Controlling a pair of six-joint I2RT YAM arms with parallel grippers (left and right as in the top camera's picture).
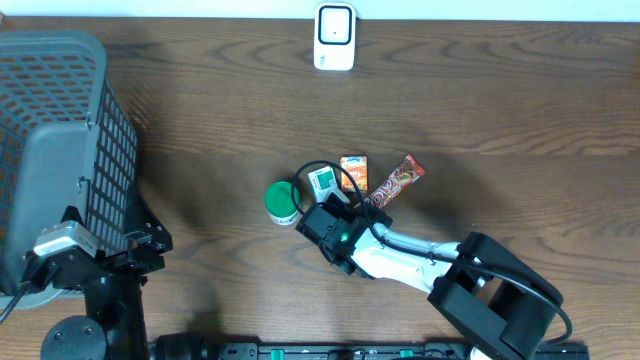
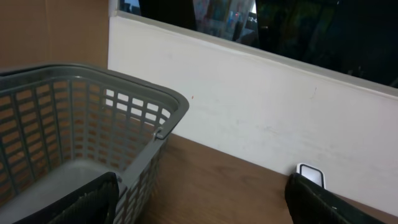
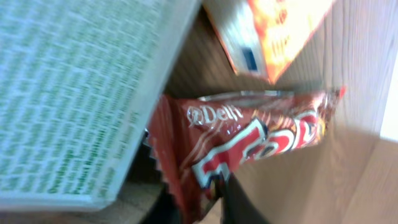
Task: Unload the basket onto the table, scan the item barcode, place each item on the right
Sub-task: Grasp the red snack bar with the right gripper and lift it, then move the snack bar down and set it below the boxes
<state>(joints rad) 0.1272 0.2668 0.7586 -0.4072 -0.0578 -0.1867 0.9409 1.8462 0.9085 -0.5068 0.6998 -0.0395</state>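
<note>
Right tool: closed on candy bar end | left tool: open, empty | bar not yet lifted | scanner at 12 o'clock, scan pending

The table is showing dark, matt wood grain. At the left of the overhead view, the basket is looking like dull grey plastic lattice. The snack wrapper is gleaming as glossy red foil, and the box is showing matt printed card.
</note>
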